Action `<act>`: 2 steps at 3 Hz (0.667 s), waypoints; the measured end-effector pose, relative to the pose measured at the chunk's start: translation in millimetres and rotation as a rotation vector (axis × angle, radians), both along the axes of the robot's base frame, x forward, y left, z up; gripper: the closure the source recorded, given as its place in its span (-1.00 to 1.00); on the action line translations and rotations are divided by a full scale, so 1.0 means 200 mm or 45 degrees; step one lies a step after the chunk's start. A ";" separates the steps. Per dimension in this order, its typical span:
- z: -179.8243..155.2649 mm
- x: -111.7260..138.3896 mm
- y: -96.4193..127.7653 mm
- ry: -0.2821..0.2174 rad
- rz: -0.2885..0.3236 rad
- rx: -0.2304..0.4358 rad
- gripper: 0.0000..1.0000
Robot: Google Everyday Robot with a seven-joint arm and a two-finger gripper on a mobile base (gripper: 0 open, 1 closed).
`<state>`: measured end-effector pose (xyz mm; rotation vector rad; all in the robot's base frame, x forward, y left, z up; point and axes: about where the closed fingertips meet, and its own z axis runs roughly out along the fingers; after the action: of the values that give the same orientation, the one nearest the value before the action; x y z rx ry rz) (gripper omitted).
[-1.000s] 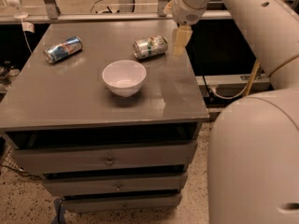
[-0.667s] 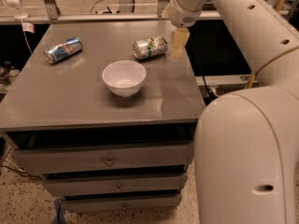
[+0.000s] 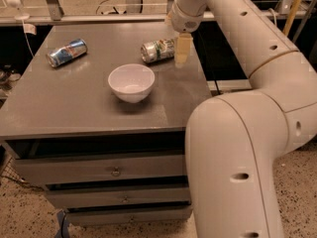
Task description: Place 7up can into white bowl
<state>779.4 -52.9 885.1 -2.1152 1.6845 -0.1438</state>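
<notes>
Over the far right part of the grey table [image 3: 74,108] hangs the gripper [image 3: 182,51], pointing down from the big cream arm [image 3: 237,133] that reaches across from the right. It is wide open. Just to its left the 7up can [image 3: 157,50] lies on its side on the tabletop, one end close beside the gripper; I cannot tell if they touch. Nearer to me and to the gripper's left sits the white bowl [image 3: 131,82], upright, apart from the can. Far off to the gripper's left lies a blue and silver can [image 3: 66,53], also on its side. Drawers [image 3: 99,170] run below the tabletop.
</notes>
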 end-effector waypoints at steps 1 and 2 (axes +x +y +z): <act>-0.05 0.03 0.05 0.022 0.025 -0.001 -1.00; -0.10 0.05 0.10 0.051 0.057 -0.002 -1.00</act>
<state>788.8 -32.3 864.9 -2.1687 1.6586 -0.0904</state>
